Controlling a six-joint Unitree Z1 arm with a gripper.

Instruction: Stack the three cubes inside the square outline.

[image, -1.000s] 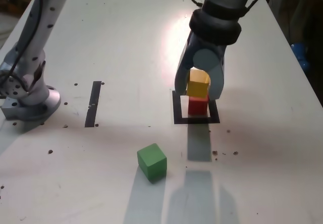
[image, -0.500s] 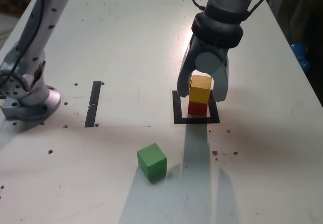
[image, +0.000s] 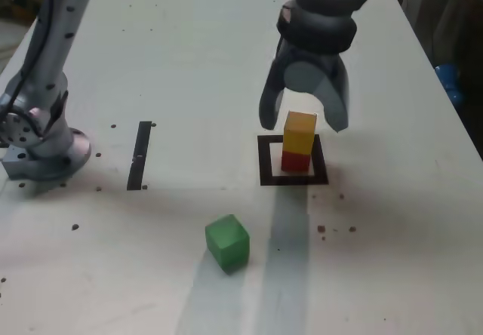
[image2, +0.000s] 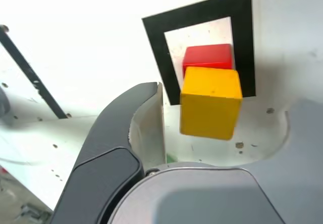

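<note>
Two cubes stacked: yellow block atop red block inside black square frame. Fingers spread wide, empty, above. Green block on white tabletop, 7 o'clock of frame. Risk: yellow sits slightly offset; hard placement could topple stack.

Matt painted yellow cube; smooth grey plastic pincer; white matt table.

Bright overhead glare on table, long soft shadows, wrist view overexposed

Readable text: none in either view.
Labels or brands: none legible on any object.
Numbers or signs: none visible.
</note>
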